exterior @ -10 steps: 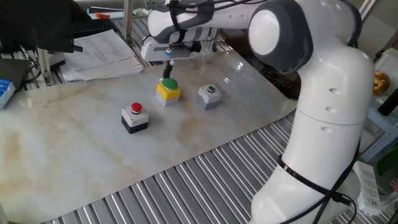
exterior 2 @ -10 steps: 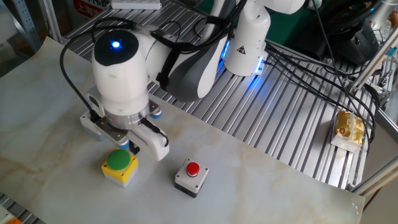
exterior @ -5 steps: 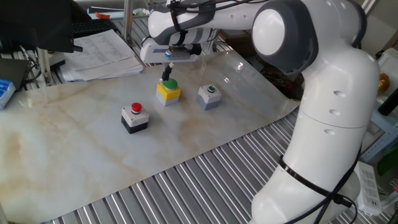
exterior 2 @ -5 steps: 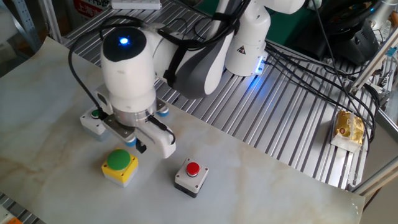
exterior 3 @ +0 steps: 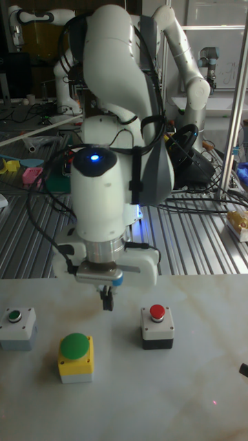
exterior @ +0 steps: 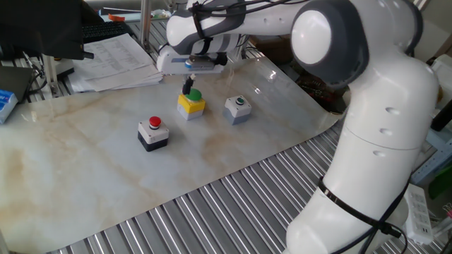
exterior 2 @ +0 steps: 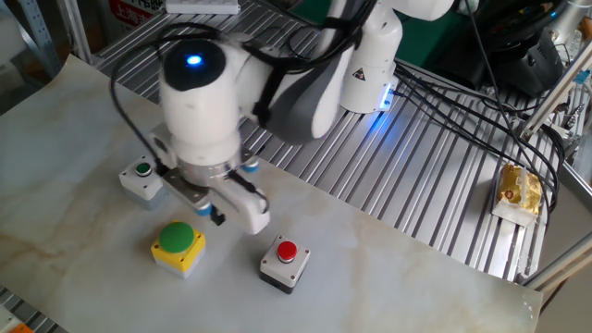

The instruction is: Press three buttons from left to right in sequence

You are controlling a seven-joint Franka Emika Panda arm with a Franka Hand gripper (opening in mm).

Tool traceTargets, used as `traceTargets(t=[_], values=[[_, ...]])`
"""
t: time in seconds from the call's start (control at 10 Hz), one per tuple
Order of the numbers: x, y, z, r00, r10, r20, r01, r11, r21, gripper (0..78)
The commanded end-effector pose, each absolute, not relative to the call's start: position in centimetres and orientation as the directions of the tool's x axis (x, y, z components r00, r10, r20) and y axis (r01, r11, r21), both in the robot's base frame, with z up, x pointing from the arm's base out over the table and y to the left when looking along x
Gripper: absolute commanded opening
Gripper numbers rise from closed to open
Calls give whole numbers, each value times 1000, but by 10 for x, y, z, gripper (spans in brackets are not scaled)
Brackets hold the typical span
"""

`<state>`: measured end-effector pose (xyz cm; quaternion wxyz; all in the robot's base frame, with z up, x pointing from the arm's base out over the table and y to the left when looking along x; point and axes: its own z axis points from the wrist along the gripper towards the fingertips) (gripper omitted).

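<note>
Below the hand (exterior 3: 107, 301), bare table between the green and red buttons, not touching, fingers apparently together.

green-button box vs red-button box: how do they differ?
The green-button box has a yellow body; the red-button box is black with a white top. The green cap is wide, nearly covering its box, while the red cap is small and centred. Both sit upright on the marble table, apart from each other.
</note>
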<state>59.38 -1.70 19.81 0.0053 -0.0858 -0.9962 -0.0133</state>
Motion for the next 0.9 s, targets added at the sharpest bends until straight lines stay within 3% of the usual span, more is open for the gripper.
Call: traceTargets(t=[0.1, 0.9], values=[[581, -6, 201, -983, 181, 8, 181, 983, 21, 11], [571, 21, 190, -981, 193, -3, 193, 981, 20, 11]])
